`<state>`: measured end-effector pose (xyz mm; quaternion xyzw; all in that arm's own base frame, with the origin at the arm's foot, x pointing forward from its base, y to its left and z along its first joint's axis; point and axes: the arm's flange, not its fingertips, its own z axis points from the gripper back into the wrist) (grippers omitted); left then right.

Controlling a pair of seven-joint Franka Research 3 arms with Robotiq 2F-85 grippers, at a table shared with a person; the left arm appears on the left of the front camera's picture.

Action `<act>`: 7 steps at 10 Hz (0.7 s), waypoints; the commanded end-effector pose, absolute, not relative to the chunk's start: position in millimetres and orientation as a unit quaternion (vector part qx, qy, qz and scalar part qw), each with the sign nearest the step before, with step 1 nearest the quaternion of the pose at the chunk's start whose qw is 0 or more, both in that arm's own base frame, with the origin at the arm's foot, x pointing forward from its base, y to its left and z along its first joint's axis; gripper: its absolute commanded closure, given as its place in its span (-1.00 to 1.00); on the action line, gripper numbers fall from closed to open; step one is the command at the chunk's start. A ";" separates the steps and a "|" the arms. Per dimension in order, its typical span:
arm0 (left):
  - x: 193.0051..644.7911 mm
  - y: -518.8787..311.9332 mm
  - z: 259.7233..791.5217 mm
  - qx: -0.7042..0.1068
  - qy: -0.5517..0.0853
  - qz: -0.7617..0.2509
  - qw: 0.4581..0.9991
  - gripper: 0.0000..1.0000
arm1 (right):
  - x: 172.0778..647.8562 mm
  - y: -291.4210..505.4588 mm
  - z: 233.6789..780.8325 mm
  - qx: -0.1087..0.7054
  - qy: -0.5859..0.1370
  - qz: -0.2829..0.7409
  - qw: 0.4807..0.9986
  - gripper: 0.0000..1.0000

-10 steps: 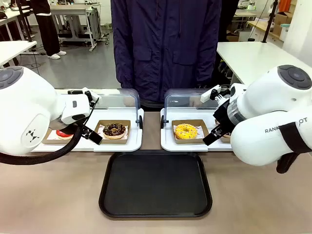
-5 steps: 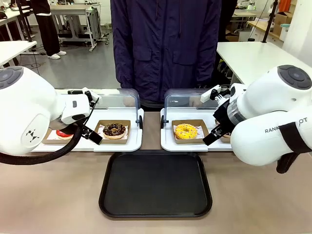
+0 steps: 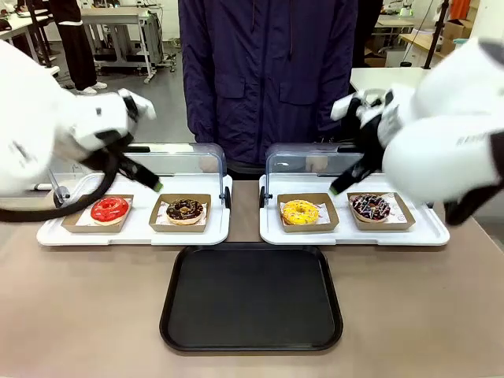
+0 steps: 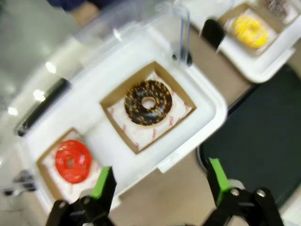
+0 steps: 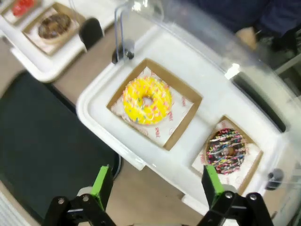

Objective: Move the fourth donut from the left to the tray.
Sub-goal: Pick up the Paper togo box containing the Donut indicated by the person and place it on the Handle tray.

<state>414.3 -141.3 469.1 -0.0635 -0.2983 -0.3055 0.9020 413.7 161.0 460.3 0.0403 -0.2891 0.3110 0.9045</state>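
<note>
The fourth donut [image 5: 226, 151] is seen below the spread, empty right claw [image 5: 156, 181]. Light and soft-glazed, it is judged best gripped by its cardboard holder [image 3: 382, 226].

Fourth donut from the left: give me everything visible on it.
The fourth donut is a dark chocolate-glazed ring with white and pink drizzle and sprinkles, whole, lying flat in its brown cardboard holder. The holder sits on the right white display tray, right of the yellow donut. Nothing else touches it.
</note>
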 end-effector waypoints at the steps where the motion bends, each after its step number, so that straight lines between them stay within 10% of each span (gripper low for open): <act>1: 436.6 -95.2 516.7 -0.092 -0.267 -0.348 0.894 -1.00 | 425.6 117.2 515.5 0.094 -0.280 0.336 0.895 -1.00; 7: 444.3 95.9 563.1 -0.237 -0.282 -0.454 0.811 -1.00 | 422.6 -111.7 571.5 0.247 -0.356 0.399 0.808 -1.00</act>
